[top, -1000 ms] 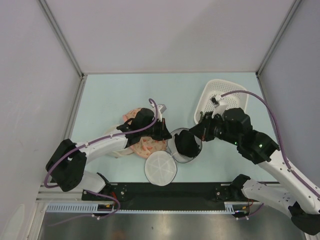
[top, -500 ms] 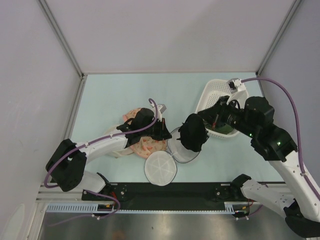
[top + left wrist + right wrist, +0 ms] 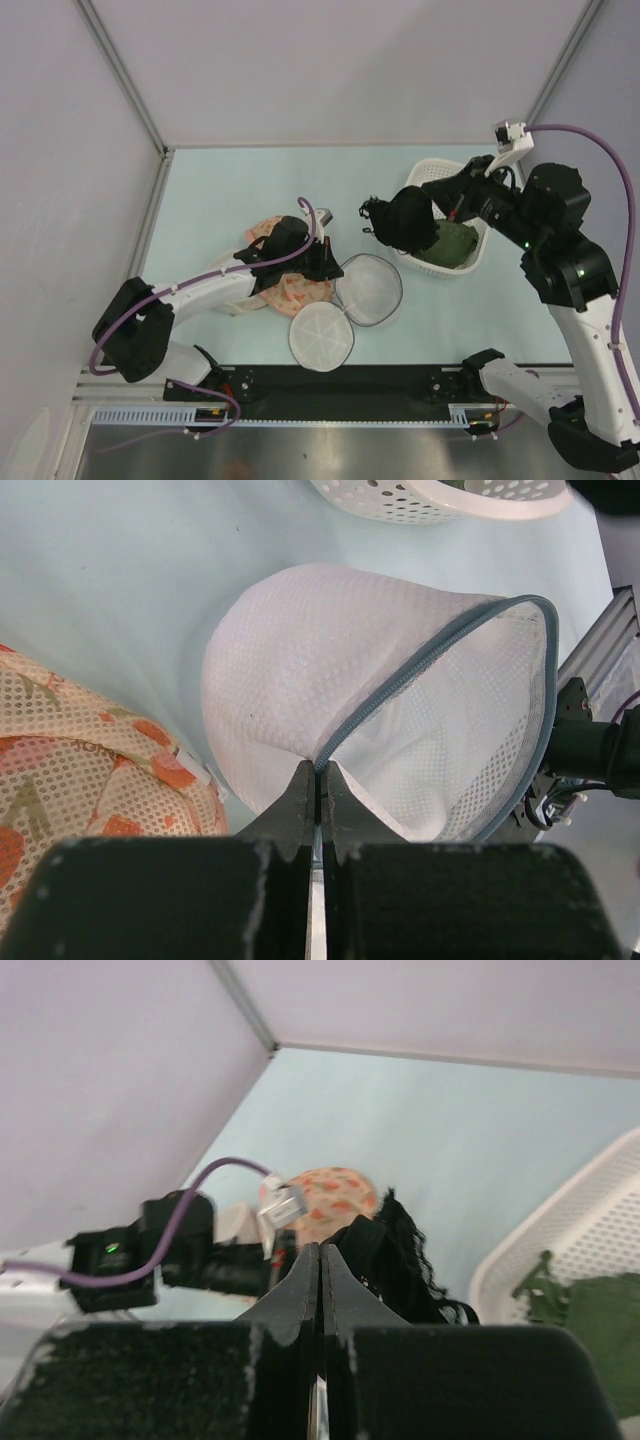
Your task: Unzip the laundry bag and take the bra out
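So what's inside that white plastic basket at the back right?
A green cloth item lies in the basket. The black bra, held in the right gripper, hangs over its left side, so that part is hidden.

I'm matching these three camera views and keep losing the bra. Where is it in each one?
Top external: the bra hangs centre-right, just left of the basket.
Left wrist: the bra can't be made out; the basket's rim runs along the top edge.
Right wrist: the bra is at centre, pinched in the right hand, with the basket at right.
Shared landmark: the white basket, seen in all three.
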Robot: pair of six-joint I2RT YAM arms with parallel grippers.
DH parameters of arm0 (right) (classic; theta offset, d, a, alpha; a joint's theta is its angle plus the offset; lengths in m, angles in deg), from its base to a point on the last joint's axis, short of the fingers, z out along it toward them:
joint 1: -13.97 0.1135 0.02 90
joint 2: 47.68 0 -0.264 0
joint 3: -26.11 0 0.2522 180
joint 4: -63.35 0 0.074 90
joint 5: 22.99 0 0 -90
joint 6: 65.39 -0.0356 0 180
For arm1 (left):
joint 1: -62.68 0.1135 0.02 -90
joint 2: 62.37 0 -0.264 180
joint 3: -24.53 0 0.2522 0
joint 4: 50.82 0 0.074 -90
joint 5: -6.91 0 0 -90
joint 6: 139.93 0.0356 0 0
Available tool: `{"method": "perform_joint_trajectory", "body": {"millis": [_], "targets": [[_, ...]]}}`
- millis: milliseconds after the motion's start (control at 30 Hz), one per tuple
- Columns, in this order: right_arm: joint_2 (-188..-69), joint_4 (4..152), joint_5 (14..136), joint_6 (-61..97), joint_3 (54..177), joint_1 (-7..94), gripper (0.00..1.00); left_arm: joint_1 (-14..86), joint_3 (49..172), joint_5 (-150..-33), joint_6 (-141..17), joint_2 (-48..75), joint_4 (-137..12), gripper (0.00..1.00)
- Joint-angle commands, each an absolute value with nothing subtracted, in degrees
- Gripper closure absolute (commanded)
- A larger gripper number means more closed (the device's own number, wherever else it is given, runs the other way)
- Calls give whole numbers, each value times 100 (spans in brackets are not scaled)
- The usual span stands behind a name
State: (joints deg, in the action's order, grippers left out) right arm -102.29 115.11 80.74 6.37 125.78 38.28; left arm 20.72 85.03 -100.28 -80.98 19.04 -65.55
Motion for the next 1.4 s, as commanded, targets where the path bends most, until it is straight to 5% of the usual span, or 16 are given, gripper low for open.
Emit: {"method": "perform_joint_trajectory", "body": {"millis": [0,267,667,1033,1367], "targets": [[-10621,11220,8624,932,12785,2989,100,2110,8681,-10102,-8079,1858,-6405,100],[-11060,9999,9882,274,12574,1250,100,2146,8689,-10058,-8026,1840,-6414,100],[-11755,8329,9962,-596,11853,870,100,2172,8733,-10076,-7991,1911,-6414,100],[-11843,6764,8538,-1687,9710,738,100,2181,8690,-10058,-8017,1920,-6414,100],[-11202,7060,7133,-1696,8320,615,100,2207,8654,-10058,-8008,1920,-6414,100]]}}
